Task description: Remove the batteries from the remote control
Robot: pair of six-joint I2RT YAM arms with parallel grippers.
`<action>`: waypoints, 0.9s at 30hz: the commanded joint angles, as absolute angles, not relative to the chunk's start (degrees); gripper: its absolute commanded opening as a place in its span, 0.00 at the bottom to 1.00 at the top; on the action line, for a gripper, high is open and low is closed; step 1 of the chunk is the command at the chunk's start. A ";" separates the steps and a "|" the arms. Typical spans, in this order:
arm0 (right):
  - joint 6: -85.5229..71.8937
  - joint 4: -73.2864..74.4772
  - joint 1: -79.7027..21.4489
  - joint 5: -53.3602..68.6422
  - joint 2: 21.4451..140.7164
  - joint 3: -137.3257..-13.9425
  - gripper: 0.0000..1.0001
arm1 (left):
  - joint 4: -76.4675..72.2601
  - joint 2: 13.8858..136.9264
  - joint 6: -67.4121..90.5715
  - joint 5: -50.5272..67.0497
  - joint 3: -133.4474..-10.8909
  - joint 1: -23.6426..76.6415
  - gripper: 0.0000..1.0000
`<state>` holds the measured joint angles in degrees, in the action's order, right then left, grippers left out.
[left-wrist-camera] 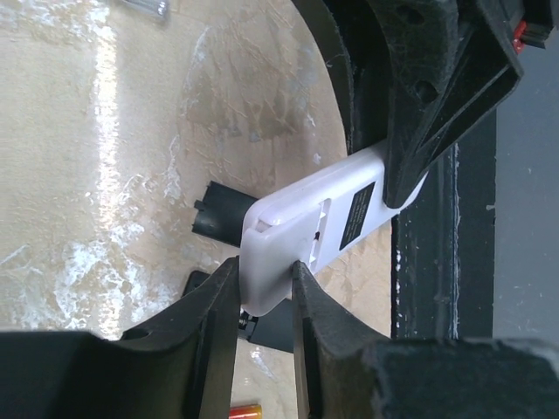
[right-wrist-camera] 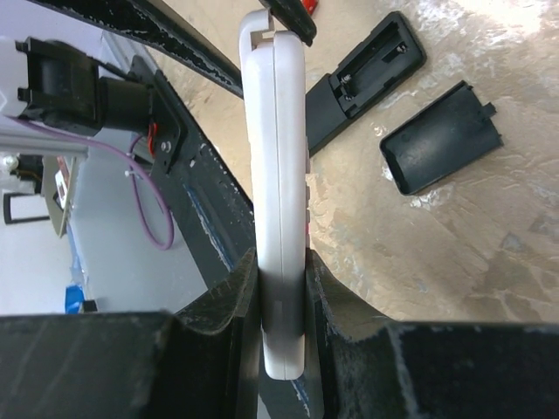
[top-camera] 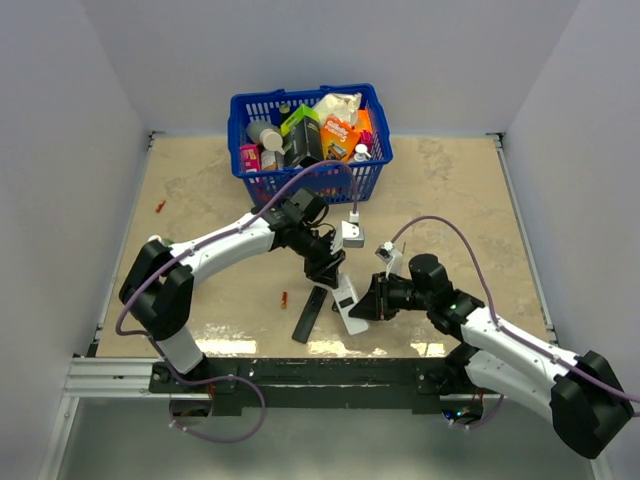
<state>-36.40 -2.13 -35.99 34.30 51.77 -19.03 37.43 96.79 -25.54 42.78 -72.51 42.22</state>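
you hold white remote (right-wrist-camera: 279, 175): right pincer (right-wrist-camera: 281, 288) clamped on 1 end, left pincer (left-wrist-camera: 265, 279) pinching other end. long axis runs pincer to pincer. batteries inside hidden; 2 red batteries (top-camera: 284, 297) on table (top-camera: 200, 180).

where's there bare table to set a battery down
Barest: the table right of the blue basket, out to the right edge. Also the left side beyond the left arm, except one small red bit. Crowded: near centre, where the white remote is gripped beside the black remote and a red battery.
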 commanded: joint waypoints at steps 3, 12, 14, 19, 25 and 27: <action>-42.27 -2.19 -36.04 27.61 49.66 -19.86 0.00 | 31.47 95.19 -21.46 37.53 -70.32 40.78 0.18; -43.16 -1.33 -36.04 19.26 53.70 -23.90 0.00 | 25.93 98.08 -15.39 32.17 -69.44 40.78 0.19; -42.54 -0.18 -35.95 15.57 54.84 -25.13 0.00 | 24.01 98.26 -14.33 30.33 -69.00 40.78 0.17; -41.66 3.95 -35.86 9.24 57.82 -27.42 0.00 | 18.73 99.40 -9.41 23.58 -66.98 40.78 0.26; -40.78 4.30 -35.68 6.24 60.47 -27.07 0.00 | 12.05 98.18 -4.66 22.50 -63.90 40.87 0.38; -40.43 4.57 -35.60 5.80 60.91 -26.81 0.00 | 10.55 97.39 -3.69 21.80 -63.11 40.78 0.42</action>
<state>-42.06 4.21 -35.92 9.21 60.49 -25.06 17.45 99.70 -7.53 23.90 -64.45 41.19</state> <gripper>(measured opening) 0.226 0.384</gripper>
